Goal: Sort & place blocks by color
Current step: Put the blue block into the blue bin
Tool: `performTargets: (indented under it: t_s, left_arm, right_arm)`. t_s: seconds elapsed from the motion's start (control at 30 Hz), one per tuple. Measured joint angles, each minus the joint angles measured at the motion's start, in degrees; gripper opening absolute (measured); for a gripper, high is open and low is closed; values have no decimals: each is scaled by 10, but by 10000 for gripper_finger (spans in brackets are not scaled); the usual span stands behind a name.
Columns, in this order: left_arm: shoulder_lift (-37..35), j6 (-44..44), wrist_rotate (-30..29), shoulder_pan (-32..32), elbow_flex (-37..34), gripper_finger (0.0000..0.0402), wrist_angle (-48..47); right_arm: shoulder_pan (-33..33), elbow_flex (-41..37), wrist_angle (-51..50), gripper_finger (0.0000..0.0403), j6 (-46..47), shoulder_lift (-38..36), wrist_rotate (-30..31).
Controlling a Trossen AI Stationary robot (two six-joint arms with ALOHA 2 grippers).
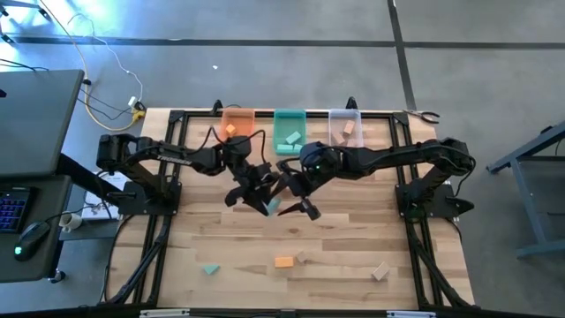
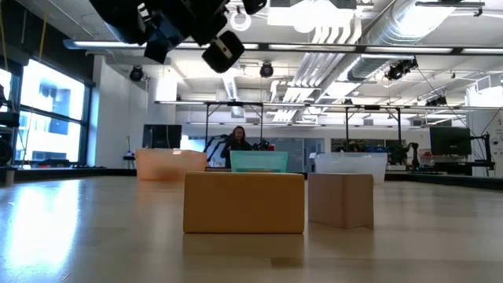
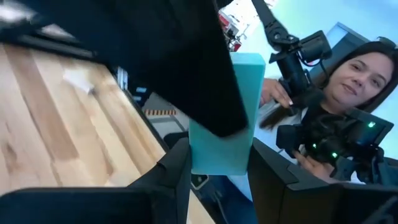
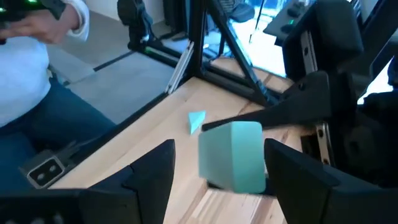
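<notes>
Nearest my low camera sit an orange block (image 2: 244, 203) and a pale wood block (image 2: 340, 200) on the table (image 1: 335, 230) — both unsorted, like the teal block (image 1: 210, 268) and wood block (image 1: 380, 271) near the front edge. My left pincer (image 3: 217, 180) holds a teal brick (image 3: 227, 118) above mid-table; the right pincer (image 4: 217, 168) brackets it, wide. Some blocks already lie in the orange bin (image 1: 237, 116), green bin (image 1: 289, 116) and clear bin (image 1: 344, 116) — I judge sorting about half complete.

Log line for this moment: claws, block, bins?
left claw: shut on teal block, mid-table, raised | right claw: open around same block | handover, not yet binned | green bin: far edge
</notes>
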Motion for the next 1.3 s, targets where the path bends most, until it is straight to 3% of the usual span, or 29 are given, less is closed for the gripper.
performTargets:
  t_s: [0.2,0.53,0.7,0.87,1.1,1.3]
  left_arm:
    - [0,5,1,0,26,97,-3]
    - [0,8,-28,3,26,111,-27]
    - [-1,7,-44,7,26,143,-40]
    - [0,9,-109,8,26,174,-68]
    - [0,88,-221,14,26,204,-227]
    - [0,120,-299,32,26,206,-337]
  right_arm:
    - [0,0,11,198,1,0,5]
    - [1,0,-2,34,-1,0,-1]
    - [0,0,-23,32,4,0,15]
    - [0,0,-71,42,30,0,105]
    - [-1,0,-158,34,35,0,189]
    - [-16,0,-195,40,54,0,273]
